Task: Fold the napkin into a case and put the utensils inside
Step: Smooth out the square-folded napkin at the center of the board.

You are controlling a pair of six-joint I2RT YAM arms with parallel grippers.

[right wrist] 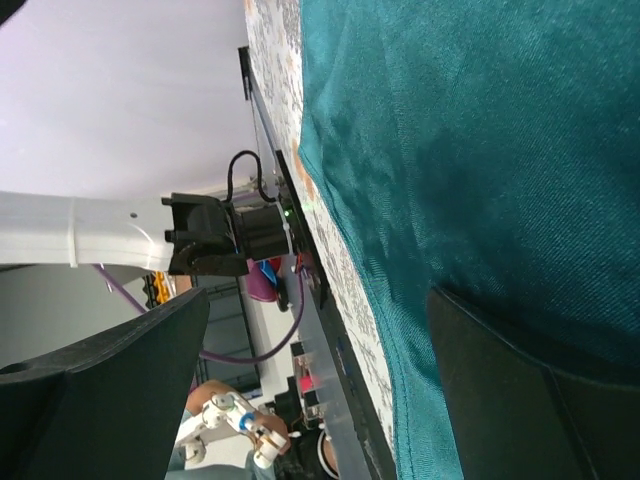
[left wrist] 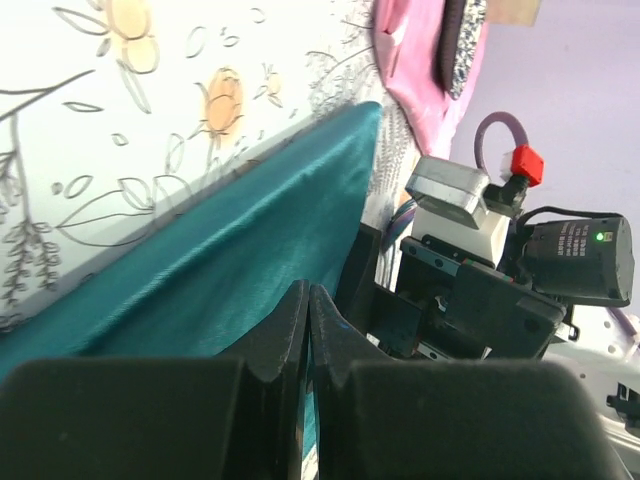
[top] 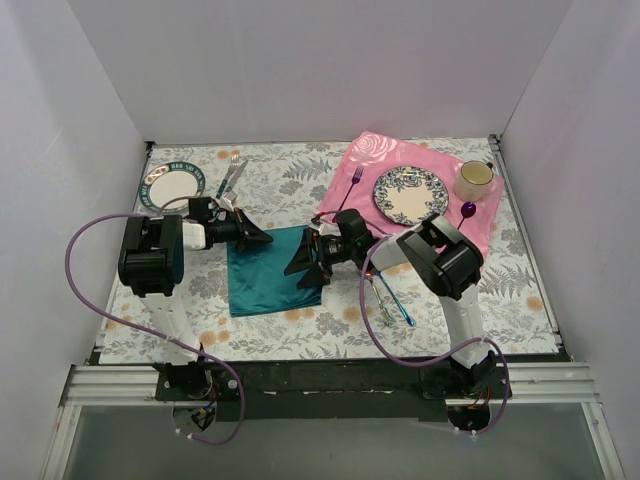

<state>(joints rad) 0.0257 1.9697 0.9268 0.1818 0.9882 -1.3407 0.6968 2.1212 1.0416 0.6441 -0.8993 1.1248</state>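
I'm looking at the napkin [top: 265, 285], a single teal cloth with a satin sheen and a fine weave. It is lying flat on the leaf-and-flower printed table cover [top: 300, 165], between the two arms.

The left gripper [top: 265, 238] is sitting at the napkin's far edge. In its wrist view the black fingers [left wrist: 285, 330] are pressing tight together with a sliver of teal showing between them, so it is pinching the cloth's edge.

The right gripper [top: 298, 262] is hanging over the napkin's right edge with its jaws spread wide. One broad matte finger [right wrist: 530, 420] is lying over the cloth and the other is out past the edge, so it is gripping nothing.

The utensils [top: 392, 295] are two slim, shiny iridescent metal pieces. They are lying side by side on the table cover just right of the napkin, beside the right arm and apart from the cloth.

I'm counting:
- One glossy pink rose-patterned placemat [top: 365, 160] at the far right.
- One round blue-patterned plate [top: 410, 195] on the placemat.
- One cream mug [top: 475, 180] on the placemat.
- One purple fork [top: 350, 187] on the placemat.
- One purple spoon [top: 467, 210] on the placemat.
- A second, dark-rimmed plate [top: 172, 185] at the far left.
- A green-handled fork and knife [top: 232, 175] beside that plate.
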